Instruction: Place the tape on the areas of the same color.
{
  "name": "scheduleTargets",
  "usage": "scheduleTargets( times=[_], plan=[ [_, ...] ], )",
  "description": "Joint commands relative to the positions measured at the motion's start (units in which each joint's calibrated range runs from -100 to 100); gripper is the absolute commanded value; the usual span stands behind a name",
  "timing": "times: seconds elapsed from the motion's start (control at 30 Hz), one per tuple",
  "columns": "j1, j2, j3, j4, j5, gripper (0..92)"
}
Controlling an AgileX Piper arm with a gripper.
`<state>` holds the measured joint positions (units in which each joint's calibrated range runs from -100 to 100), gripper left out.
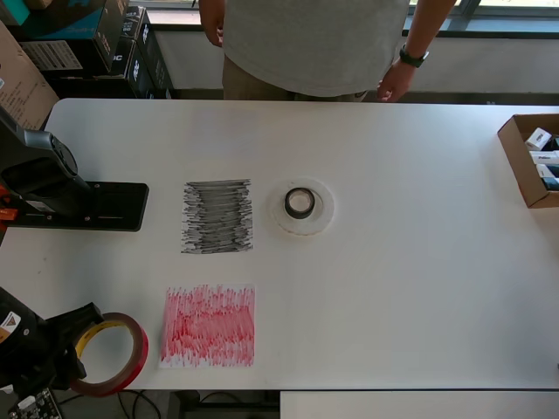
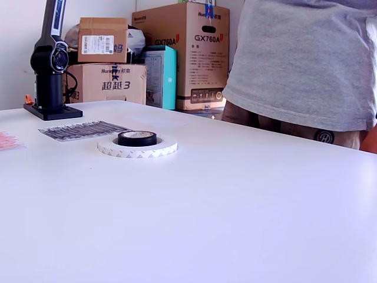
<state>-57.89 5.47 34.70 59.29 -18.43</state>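
overhead view looks straight down on the table (image 1: pixel 410 288); exterior view sits low at its edge.

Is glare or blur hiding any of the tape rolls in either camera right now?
Overhead view: even light, slight glare on the table, black roll sharp inside the whitish roll, red roll clear at the gripper. Exterior view: both nested rolls sharp, the near table bright and washed out; red roll out of frame.
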Motion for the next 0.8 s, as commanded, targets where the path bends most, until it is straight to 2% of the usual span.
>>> scheduleTargets(
  times=[0.0,0.27,0.53,0.77],
  plan=[
    [0.84,4.73,-0.49,-2.73,-0.23,0.0],
    [5.97,8.66,-3.04,-3.24,0.43,0.0],
    [11.49,8.75,-2.95,-3.24,5.91,0.0],
    [13.78,11.28,-3.22,-3.32,8.61,0.0]
  ],
)
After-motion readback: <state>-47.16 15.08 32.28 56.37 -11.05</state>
